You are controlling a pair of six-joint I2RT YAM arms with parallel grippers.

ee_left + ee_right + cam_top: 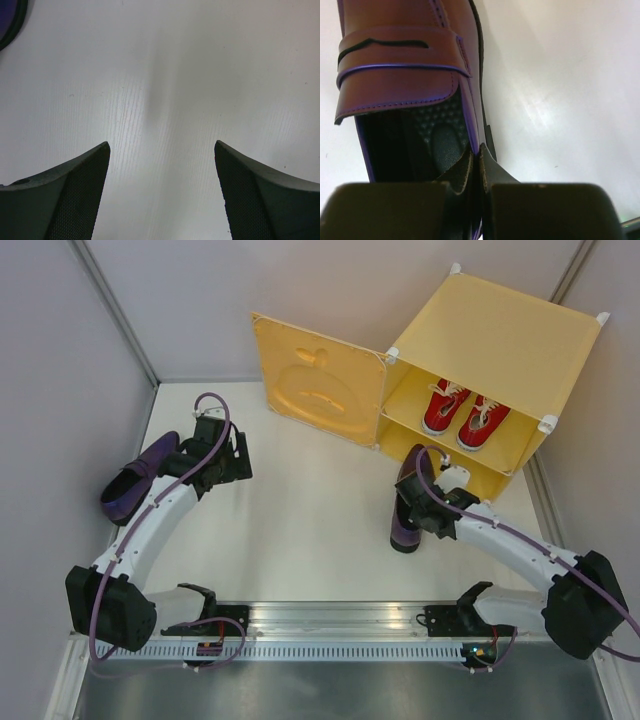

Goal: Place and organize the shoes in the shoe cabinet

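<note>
The yellow-orange shoe cabinet [500,340] stands at the back right with its apple-embossed door [315,380] swung open to the left. Two red sneakers [463,412] sit side by side on its inner shelf. My right gripper [418,502] is shut on the side wall of a dark purple loafer [405,65], in front of the cabinet's lower opening. The second purple loafer [140,480] lies at the far left by the wall; its edge shows in the left wrist view [9,20]. My left gripper [228,452] is open and empty just right of it.
Grey side walls close in the white table [300,530] on left and right. A metal rail [340,625] with the arm bases runs along the near edge.
</note>
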